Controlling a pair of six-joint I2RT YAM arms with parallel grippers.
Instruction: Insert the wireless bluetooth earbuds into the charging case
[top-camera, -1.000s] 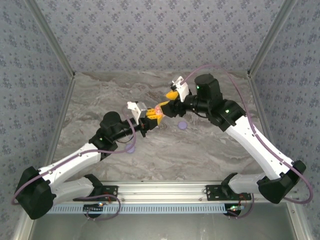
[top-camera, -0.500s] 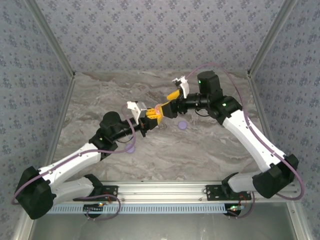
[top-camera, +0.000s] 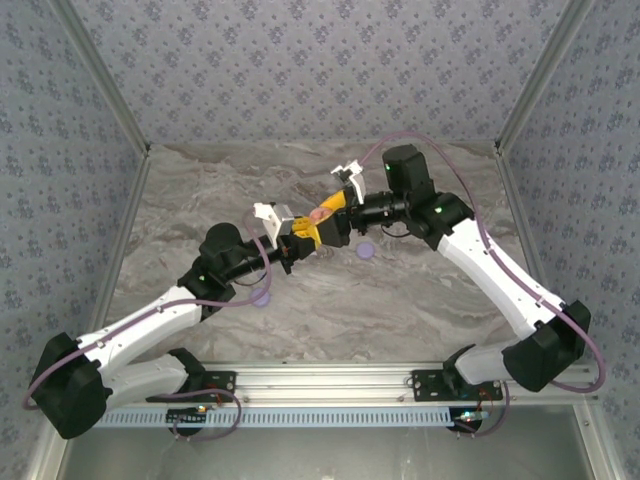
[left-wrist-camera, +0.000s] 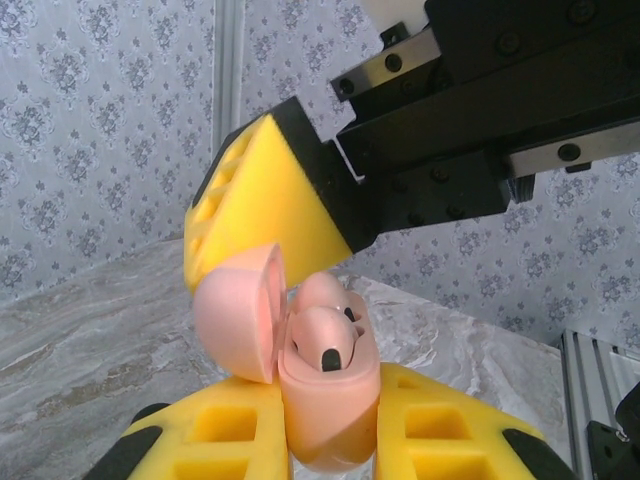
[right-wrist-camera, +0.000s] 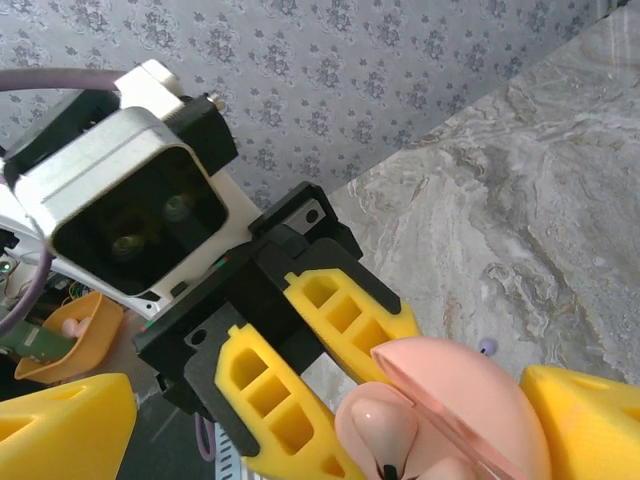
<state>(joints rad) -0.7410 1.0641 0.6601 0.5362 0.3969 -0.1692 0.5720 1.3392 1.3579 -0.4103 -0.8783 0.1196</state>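
**Case presented lid-open above mid-table (top-camera: 200, 200)**
The left gripper (top-camera: 305, 235) clamps the pink case (left-wrist-camera: 330, 410) upright, lid (left-wrist-camera: 235, 310) swung back for access. Two pink earbuds (left-wrist-camera: 320, 335) sit inside. The right gripper (top-camera: 335, 213) has its fingers spread wide either side of the case, holding nothing.

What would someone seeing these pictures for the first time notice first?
The pink charging case, lid open with pale pink earbuds seated inside, is pinched in the left gripper above mid-table. The right gripper meets it there, its yellow fingers spread wide around the case. Two lavender discs lie on the marble table below.
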